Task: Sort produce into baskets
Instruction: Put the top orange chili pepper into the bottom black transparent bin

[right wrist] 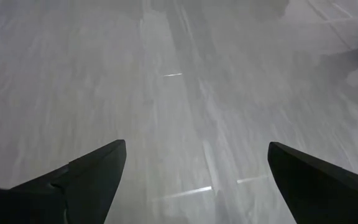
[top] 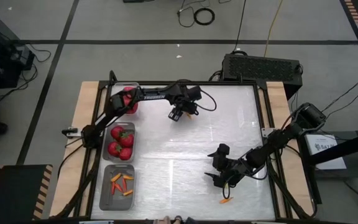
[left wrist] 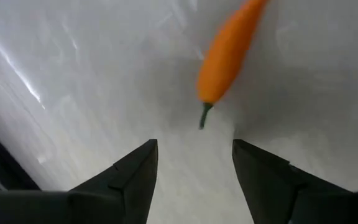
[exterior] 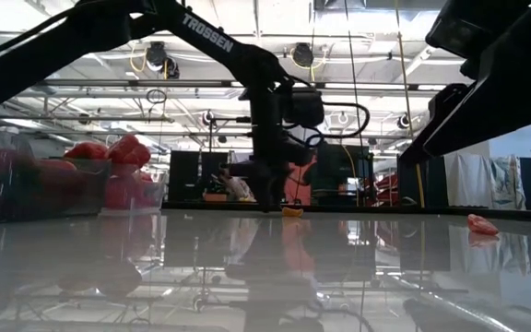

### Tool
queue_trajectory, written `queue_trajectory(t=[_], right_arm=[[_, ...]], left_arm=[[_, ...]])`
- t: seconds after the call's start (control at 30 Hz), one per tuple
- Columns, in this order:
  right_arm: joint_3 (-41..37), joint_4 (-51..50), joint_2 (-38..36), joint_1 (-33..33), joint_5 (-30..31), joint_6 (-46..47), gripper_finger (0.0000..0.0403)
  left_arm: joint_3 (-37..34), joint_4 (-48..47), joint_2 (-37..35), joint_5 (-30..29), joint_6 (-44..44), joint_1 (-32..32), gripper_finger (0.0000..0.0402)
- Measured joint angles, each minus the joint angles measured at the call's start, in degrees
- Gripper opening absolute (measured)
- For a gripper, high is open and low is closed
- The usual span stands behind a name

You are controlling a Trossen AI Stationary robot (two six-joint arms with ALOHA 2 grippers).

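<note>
A slender orange chili with a green stem lies on the white table toward its far side, also in the high view and the low view. My left gripper hovers open just above the table, pointing steeply down, with the chili's stem end a little beyond its fingertips. A second chili lies near the table's front edge. My right gripper stands wide open over bare table, just beyond that chili. Three clear baskets line the left edge.
The far basket holds red peppers, the middle one strawberries, the near one several chilies. In the low view the far basket stands at the left and the second chili at the right. The table's middle is bare.
</note>
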Motion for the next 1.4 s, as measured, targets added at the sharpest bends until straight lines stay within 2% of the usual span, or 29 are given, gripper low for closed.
queue_trajectory(t=[0.1,0.23,0.5,0.77,1.2,1.4], right_arm=[[0.0,0.1,0.0,-0.2,0.0,-0.2,0.0384],[0.0,0.2,0.0,-0.7,0.0,-0.2,0.0384],[0.0,0.2,0.0,-1.3,0.0,-0.7,0.0384],[0.0,0.3,0.0,-1.2,-0.2,0.1,0.0384],[0.0,0.4,0.0,-1.1,-0.3,0.4,0.0384],[0.0,0.4,0.0,-1.1,-0.3,1.2,0.0384]], left_arm=[[0.0,0.1,0.3,-1.2,5.7,-0.9,0.0214],[0.0,0.1,0.7,-5.6,11.3,-2.6,0.0214],[0.0,3.7,0.8,-7.4,13.7,-5.5,0.0209],[-0.1,4.0,1.6,-11.8,11.8,-5.1,0.0141],[-0.1,4.6,1.5,-12.5,12.1,-5.1,0.0051],[-0.1,5.4,1.5,-12.9,12.1,-5.0,0.0024]])
